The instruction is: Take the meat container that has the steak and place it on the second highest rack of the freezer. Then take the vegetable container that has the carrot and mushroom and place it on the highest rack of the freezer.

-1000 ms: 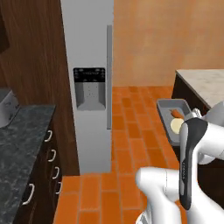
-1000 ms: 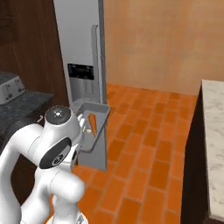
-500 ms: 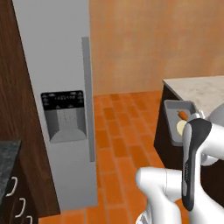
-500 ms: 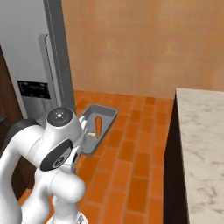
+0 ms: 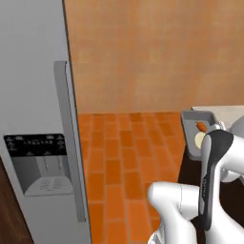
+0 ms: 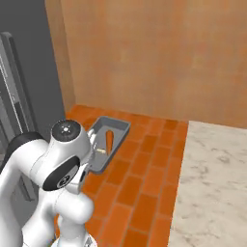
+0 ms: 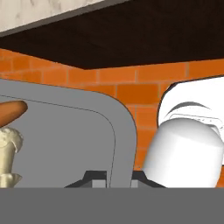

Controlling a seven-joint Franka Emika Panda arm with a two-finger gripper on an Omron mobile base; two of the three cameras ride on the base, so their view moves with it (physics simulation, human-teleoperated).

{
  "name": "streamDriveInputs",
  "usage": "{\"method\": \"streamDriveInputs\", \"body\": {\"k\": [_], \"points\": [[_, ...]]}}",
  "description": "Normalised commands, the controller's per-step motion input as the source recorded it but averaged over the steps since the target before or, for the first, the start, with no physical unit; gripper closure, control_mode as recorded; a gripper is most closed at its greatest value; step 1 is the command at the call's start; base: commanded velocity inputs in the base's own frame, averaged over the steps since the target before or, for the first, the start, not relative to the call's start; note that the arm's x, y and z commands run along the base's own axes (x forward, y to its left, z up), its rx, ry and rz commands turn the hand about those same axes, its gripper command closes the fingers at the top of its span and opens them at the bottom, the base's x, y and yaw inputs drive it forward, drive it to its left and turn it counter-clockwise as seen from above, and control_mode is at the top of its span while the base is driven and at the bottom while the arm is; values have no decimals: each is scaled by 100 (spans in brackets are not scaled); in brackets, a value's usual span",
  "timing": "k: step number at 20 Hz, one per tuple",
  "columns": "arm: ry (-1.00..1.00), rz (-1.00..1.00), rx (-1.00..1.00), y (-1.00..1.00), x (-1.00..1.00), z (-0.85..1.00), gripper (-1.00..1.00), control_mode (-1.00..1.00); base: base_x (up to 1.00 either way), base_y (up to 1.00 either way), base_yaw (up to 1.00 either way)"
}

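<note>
**Vegetable tray held aloft beside the closed freezer**

The freezer (image 5: pixel 33 119) stands shut at the left. To its right, above the brick floor (image 5: pixel 119 157), the claw (image 7: pixel 111 177) is clamped on the rim of the vegetable container (image 6: pixel 107 142), which carries the carrot (image 6: pixel 109 138) and mushroom (image 5: pixel 199 139). Right of it lies the marble worktop (image 6: pixel 212 183).

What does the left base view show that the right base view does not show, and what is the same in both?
The left base view alone shows the freezer's dispenser panel on the closed grey door, and the mushroom clearly as a cream cap. The right base view alone shows more than a strip of the pale marble counter and the whole length of the carrot. Both share the vegetable container held up over the orange brick floor, the freezer with its long bar handle, and the orange wall.
</note>
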Motion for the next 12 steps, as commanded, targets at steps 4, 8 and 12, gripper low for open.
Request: {"method": "streamDriveInputs", "body": {"k": [4, 8, 12], "points": [[0, 0, 0, 0, 0, 0, 100, 100, 100, -48, 50], [0, 0, 0, 0, 0, 0, 100, 100, 100, -59, 50], [0, 0, 0, 0, 0, 0, 100, 100, 100, -52, 53]]}}
